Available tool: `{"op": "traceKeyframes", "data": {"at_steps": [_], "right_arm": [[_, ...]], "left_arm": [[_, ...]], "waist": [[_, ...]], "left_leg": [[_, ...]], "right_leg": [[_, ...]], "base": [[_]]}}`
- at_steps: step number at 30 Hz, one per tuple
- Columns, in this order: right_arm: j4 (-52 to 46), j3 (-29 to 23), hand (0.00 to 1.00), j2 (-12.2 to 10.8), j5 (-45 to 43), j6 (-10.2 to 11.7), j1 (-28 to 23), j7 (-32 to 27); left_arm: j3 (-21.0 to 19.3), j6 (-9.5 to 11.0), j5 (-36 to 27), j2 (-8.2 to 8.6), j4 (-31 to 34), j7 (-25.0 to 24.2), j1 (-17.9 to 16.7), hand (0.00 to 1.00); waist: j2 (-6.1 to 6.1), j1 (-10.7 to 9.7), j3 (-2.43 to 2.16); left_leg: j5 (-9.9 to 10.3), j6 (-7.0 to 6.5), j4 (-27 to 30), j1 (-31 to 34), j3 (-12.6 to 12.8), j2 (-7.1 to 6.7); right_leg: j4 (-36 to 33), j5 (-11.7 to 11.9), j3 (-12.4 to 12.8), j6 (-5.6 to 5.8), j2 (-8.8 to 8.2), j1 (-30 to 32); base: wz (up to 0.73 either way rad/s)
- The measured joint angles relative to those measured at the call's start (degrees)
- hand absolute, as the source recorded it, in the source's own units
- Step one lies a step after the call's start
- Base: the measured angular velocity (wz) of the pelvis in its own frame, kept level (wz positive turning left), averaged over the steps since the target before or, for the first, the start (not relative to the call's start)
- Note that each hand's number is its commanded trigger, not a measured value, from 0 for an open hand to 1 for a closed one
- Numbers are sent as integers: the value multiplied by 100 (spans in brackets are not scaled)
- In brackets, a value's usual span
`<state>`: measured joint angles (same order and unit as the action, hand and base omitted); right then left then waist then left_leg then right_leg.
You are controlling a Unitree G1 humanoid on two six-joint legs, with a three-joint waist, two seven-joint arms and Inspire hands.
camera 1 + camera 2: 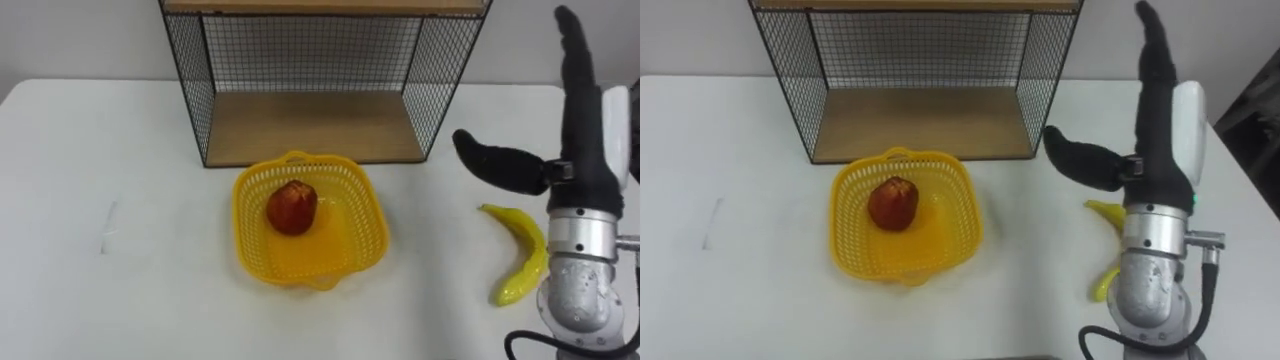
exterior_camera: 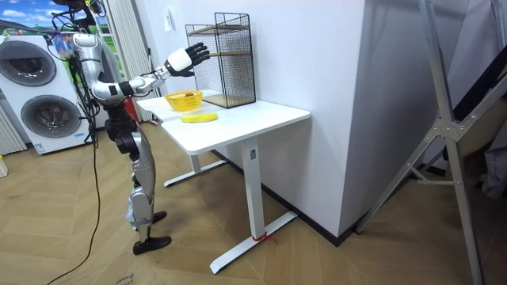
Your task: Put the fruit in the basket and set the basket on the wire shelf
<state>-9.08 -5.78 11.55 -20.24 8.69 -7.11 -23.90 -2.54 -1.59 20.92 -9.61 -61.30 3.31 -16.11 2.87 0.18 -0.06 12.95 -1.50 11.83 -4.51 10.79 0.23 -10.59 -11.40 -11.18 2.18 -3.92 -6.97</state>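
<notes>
A yellow plastic basket (image 1: 352, 190) (image 1: 850, 247) (image 2: 171, 98) stands on the white table just in front of the wire shelf (image 1: 310, 130) (image 1: 920, 120) (image 2: 230, 59). A red apple (image 1: 291, 207) (image 1: 893, 203) lies inside the basket. A yellow banana (image 1: 524, 254) (image 1: 1103, 283) (image 2: 199, 118) lies on the table to the basket's right. My right hand (image 1: 580, 130) (image 1: 1160, 120) (image 2: 187, 59) is raised above the banana, open, fingers pointing forward and slightly up and thumb spread toward the basket. It holds nothing.
The wire shelf has a wooden floor and a wooden board on top, with its open front facing me. The white table (image 1: 100, 160) (image 2: 261, 119) stretches wide to the left. In the room view, washing machines (image 2: 36, 87) stand behind me.
</notes>
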Motion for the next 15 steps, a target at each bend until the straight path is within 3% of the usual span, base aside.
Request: {"op": "traceKeyframes", "data": {"at_steps": [2, 5, 10, 15], "right_arm": [[401, -95, 0, 0, 11, -120, -8, -115], [691, -109, 0, -1, 87, -267, -113, -98], [1263, -127, 0, -3, 129, -379, -227, -24], [1570, -119, 0, -9, 190, -514, -361, 148]], "left_arm": [[-61, -81, 2, -1, 98, 8, -20, 0], [-60, -129, 2, 4, 247, 19, -47, 0], [-59, -223, 5, 23, 337, 109, -145, 0], [-57, -243, 0, 71, 336, 129, -200, 0]], "waist": [[0, -22, -21], [-24, -56, -16], [-110, -161, -37], [-124, -179, -22]], "left_leg": [[0, 0, 0, -25, 1, 1], [0, 0, 2, -18, 6, 4], [0, 0, -5, -29, 8, 7], [0, 0, -29, -34, 14, 7]], "right_leg": [[-2, 0, 1, 0, 0, -5], [0, 0, 2, 0, -1, 2], [-2, 0, 8, 0, -1, -2], [-2, 0, 11, 0, 0, -45]], "base": [[0], [0], [0], [0]]}}
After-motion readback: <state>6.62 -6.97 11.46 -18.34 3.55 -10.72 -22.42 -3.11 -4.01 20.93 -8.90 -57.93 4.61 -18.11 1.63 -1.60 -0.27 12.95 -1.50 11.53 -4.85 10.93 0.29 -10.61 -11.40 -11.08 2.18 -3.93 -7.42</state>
